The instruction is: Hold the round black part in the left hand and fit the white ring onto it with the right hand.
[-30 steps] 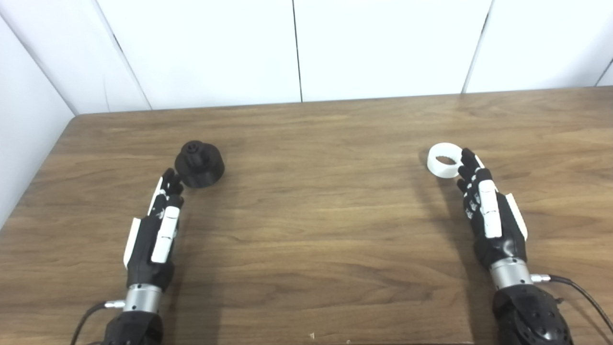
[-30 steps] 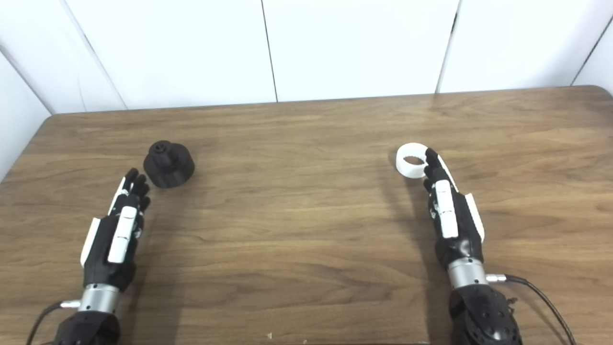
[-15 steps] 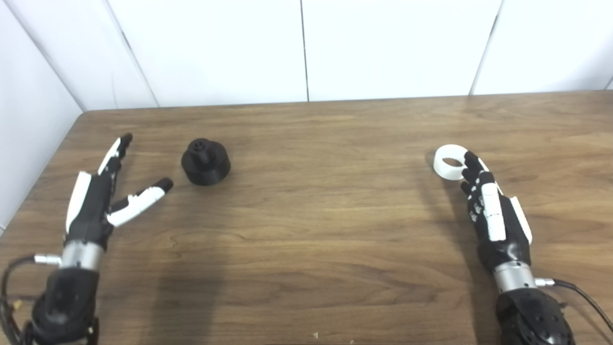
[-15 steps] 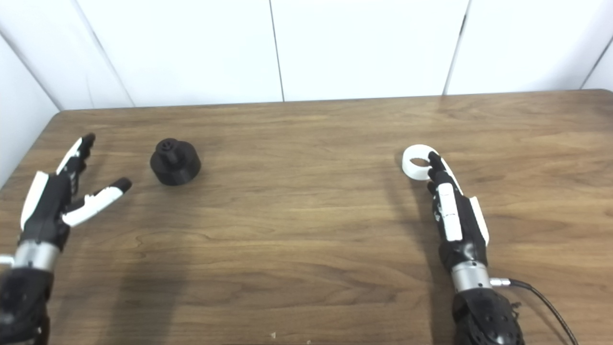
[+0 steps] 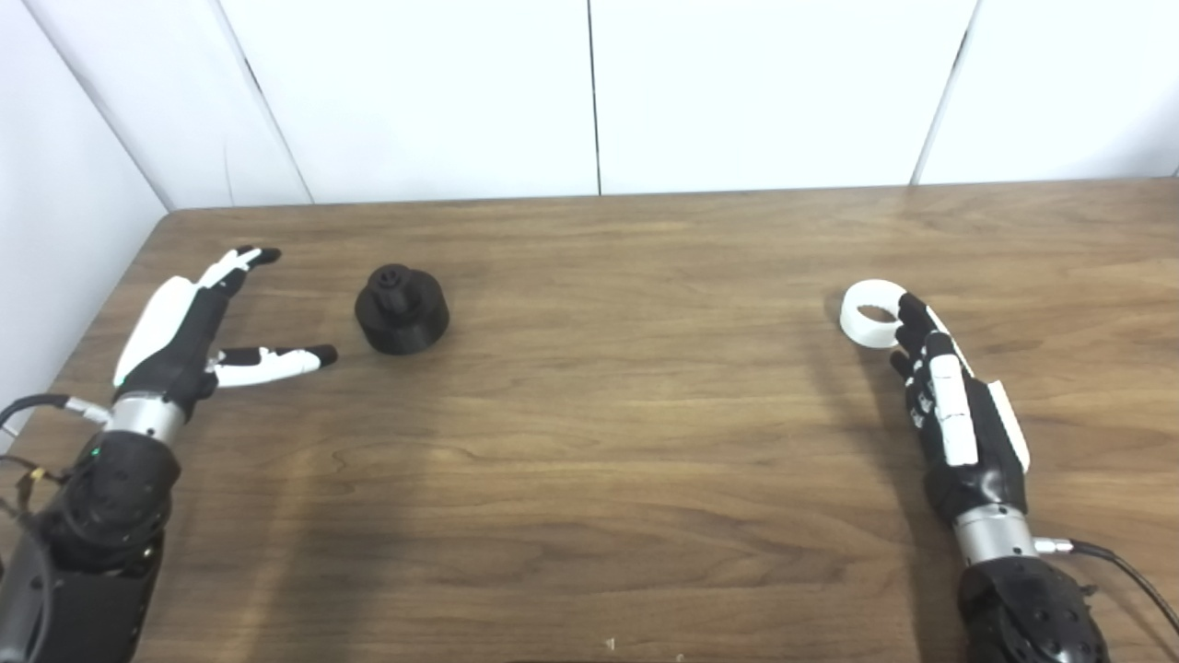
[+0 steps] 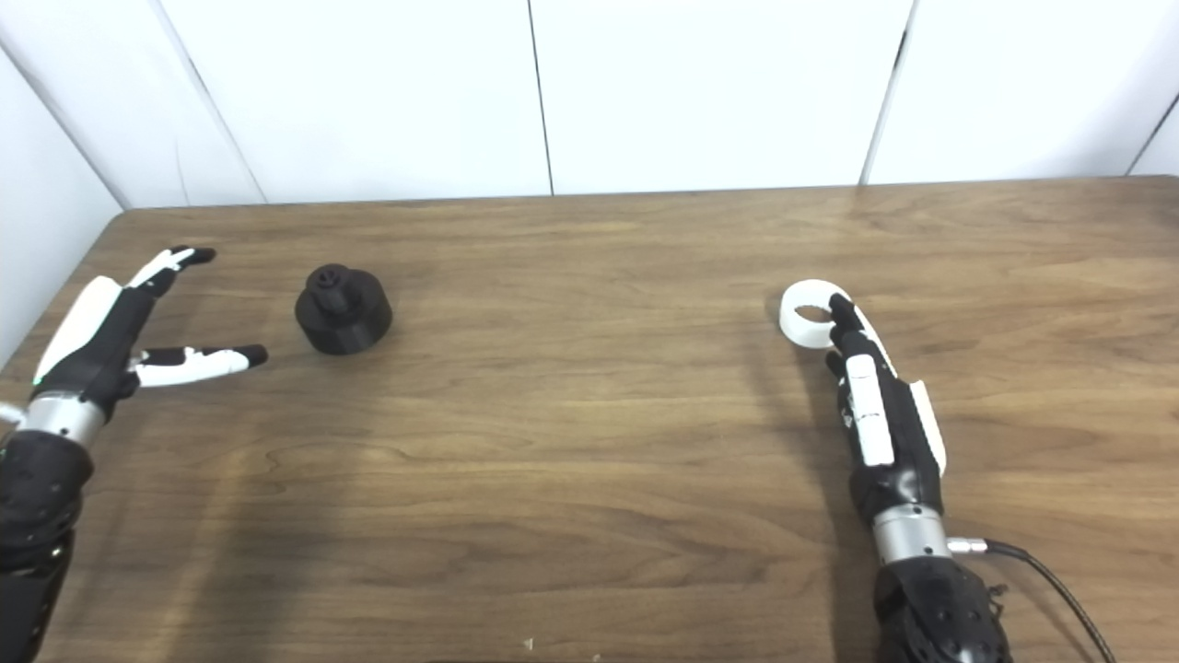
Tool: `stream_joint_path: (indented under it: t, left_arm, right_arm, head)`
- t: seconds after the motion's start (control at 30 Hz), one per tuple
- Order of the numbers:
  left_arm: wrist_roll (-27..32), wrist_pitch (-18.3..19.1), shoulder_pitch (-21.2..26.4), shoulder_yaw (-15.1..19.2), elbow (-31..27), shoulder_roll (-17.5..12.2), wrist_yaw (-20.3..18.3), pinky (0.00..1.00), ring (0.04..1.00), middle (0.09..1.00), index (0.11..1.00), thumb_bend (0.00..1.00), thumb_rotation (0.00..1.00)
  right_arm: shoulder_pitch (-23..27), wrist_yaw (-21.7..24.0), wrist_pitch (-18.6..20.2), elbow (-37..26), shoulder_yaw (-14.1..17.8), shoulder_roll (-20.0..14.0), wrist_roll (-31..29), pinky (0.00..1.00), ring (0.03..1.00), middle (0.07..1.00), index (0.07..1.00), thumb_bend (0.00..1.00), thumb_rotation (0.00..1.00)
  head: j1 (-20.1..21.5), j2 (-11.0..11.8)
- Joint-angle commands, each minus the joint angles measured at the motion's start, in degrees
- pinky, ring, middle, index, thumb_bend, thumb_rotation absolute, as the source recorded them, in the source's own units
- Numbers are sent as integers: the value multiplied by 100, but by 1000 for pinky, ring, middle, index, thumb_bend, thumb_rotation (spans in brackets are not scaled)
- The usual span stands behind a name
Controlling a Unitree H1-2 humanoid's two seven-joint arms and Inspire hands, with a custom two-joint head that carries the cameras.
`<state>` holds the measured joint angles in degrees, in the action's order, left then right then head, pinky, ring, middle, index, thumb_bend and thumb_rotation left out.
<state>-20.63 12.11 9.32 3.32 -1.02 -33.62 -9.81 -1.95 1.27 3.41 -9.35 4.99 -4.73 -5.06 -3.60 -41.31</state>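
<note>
Left hand (image 5: 180,336) spread nr table (image 5: 589,479) left edge, black part (image 5: 402,308) beside, right hand (image 5: 953,410) fingers together touching white ring (image 5: 870,313)

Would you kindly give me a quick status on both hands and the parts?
Left hand open, beside black part, not touching. Right hand open, fingertips at white ring. Both parts on table. Nothing between them.

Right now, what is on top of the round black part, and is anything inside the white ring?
A short black stub stands on the round black part; nothing else. Bare table shows through the white ring; the right hand is at its right rim.
</note>
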Motion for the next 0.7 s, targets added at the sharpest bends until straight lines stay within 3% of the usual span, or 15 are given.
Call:
stream_joint_path:
  t: [0.0,0.07,0.3,0.67]
  left_arm:
    - [-121,-126,282,-46,66,-312,-37,1000,1000,979,878,950,333]
    - [-173,-78,347,-151,179,-361,-144,1000,1000,978,885,973,371]
    - [-239,55,583,-367,497,-432,-356,999,1000,980,890,979,364]
    - [-342,-140,1042,-692,1080,-358,-351,999,1000,976,878,990,356]
  right_arm:
    - [54,-28,-212,-81,17,9,37,977,982,968,926,486,950]
    - [54,-45,-205,-92,21,3,67,973,978,964,922,495,958]
    - [51,-39,-213,-87,21,-13,94,981,975,962,923,504,969]
    - [25,-73,-195,-97,27,-24,198,976,975,964,924,530,974]
  head:
    - [-4,-4]
    - [-35,2]
    - [-31,28]
    - [5,79]
